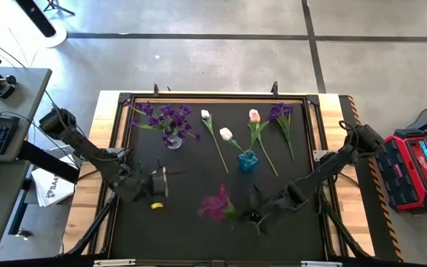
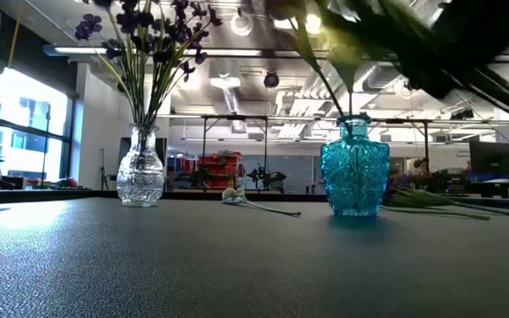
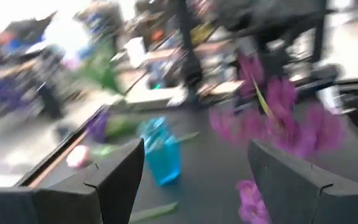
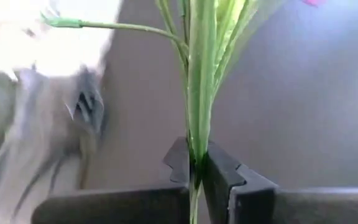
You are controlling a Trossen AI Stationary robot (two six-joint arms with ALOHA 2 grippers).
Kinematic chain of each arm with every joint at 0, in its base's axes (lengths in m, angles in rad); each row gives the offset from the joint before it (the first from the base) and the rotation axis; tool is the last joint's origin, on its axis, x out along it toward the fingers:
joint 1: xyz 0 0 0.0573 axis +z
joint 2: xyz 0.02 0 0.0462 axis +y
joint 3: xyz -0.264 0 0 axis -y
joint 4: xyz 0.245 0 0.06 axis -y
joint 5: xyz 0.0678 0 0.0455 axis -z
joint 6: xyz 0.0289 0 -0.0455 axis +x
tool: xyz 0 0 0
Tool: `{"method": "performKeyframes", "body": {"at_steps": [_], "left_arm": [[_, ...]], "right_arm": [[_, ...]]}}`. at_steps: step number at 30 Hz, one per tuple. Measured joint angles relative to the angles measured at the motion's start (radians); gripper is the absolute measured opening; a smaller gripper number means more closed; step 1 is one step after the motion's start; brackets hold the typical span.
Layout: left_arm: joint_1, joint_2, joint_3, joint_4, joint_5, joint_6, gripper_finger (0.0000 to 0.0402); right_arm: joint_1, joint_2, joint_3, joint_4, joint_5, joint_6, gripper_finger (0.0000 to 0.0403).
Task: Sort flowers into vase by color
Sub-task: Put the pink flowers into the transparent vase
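My right gripper (image 1: 253, 217) is over the table's near middle, shut on a sprig with magenta-purple blossoms (image 1: 215, 204). My left gripper (image 1: 163, 182) hovers open to the left of it and holds nothing; its wrist view shows the blossoms (image 3: 278, 118) ahead. A clear vase (image 1: 173, 139) at the far left holds purple sprigs (image 2: 140, 35). A white tulip (image 1: 226, 134) leans out of the blue vase (image 1: 247, 160). Flat on the table lie another white tulip (image 1: 205, 115), a pink tulip (image 1: 254, 115) and a purple sprig (image 1: 280, 113). My right gripper pinches the sprig's green stem and leaves (image 4: 197, 152) between its two fingers, at the lower end of the bundle. The stem runs forward out of the fingers, toward the table's left. The sprig is lifted clear of the table, and its stem (image 2: 396, 40) is on the near side of both vases.
A small yellow object (image 1: 156, 205) lies on the mat near my left gripper. The black mat has free room along its near side and at its left and right ends. A raised black frame borders the mat.
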Motion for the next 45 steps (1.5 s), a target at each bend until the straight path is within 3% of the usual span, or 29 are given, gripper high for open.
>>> {"method": "performKeyframes", "body": {"at_steps": [4,8,13,18,23,29,34,45], "left_arm": [[-0.069,-0.001,0.000,0.106,0.086,0.137,0.0273],[-0.137,-0.001,0.000,0.199,0.091,0.265,0.0273],[-0.136,-0.001,0.000,0.197,0.089,0.246,0.0273],[-0.054,0.033,0.000,0.173,0.125,0.112,0.0273],[0.054,0.123,0.000,0.237,0.285,0.102,0.0273],[0.150,0.211,0.000,0.385,0.375,0.086,0.0273],[0.194,0.243,0.022,0.413,0.579,0.073,0.0272],[0.228,0.371,0.192,0.299,0.586,0.101,0.0242]], "right_arm": [[-0.026,0.008,0.001,0.315,0.073,-0.368,0.0003],[-0.067,0.008,0.001,0.529,0.082,-0.670,0.0002],[-0.139,0.008,0.000,0.746,0.007,-0.873,0.0001],[-0.186,0.008,0.000,0.841,-0.140,-0.914,0.0000],[-0.202,0.008,0.000,0.845,-0.135,-0.910,0.0000],[-0.202,0.008,0.000,0.863,-0.136,-0.924,0.0000],[-0.207,0.008,0.000,0.862,-0.135,-0.925,0.0000],[-0.207,0.008,0.000,0.869,-0.130,-0.935,0.0000]]}}
